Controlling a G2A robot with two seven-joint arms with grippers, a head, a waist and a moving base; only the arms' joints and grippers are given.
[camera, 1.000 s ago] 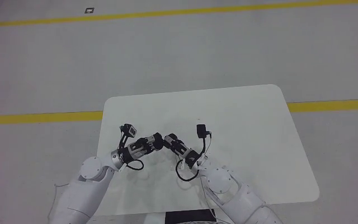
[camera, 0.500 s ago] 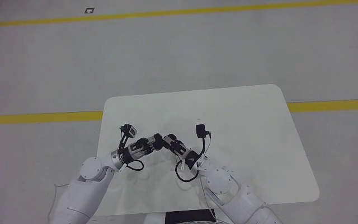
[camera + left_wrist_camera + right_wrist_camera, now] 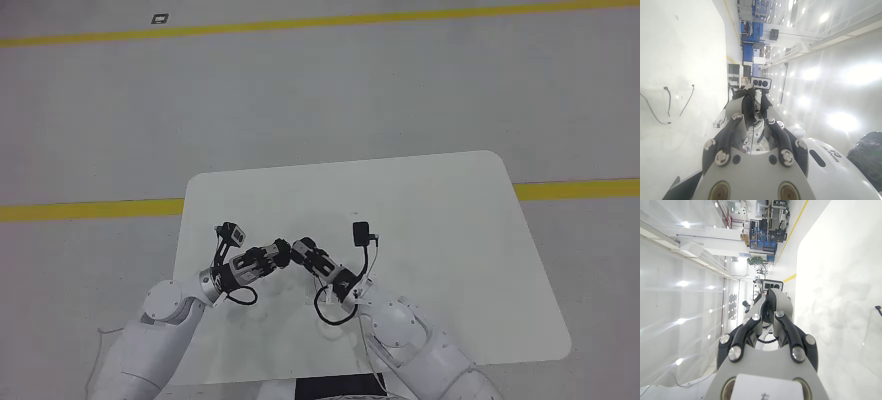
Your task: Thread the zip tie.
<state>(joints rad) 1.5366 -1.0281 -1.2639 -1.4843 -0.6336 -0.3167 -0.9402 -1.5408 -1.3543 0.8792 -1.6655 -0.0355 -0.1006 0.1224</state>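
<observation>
In the lower left-centre of the top view, over the near left part of the white table (image 3: pixel 450 220), you have the left gripper (image 3: pixel 283 252) and the right gripper (image 3: pixel 298 247) meeting tip to tip, each wrist camera facing the other. The zip tie (image 3: pixel 752 121) shows in your left wrist view as a very thin black strap seen edge-on, straight and unbent. Its long axis follows the left gripper's own line, from the tip end back toward the base. You cannot tell which end carries the head, nor what exactly pins it. The left gripper is partly open, its fingers still apart. The right gripper is clenched, its ribbed black pads (image 3: pixel 770 306) pressed flat together, and whether the strap sits between them is not visible. Several loose ties (image 3: pixel 687 100) lie flat on the table to one side of the left gripper, well apart from it. Two are short with small square heads at the same end, one of them kinked midway, and a longer one sweeps in a curve beside them. Another head (image 3: pixel 878 308) shows at the edge of your right wrist view. A white label (image 3: pixel 763 389) on the right gripper's base bears a dark mark cut off by the frame edge.
</observation>
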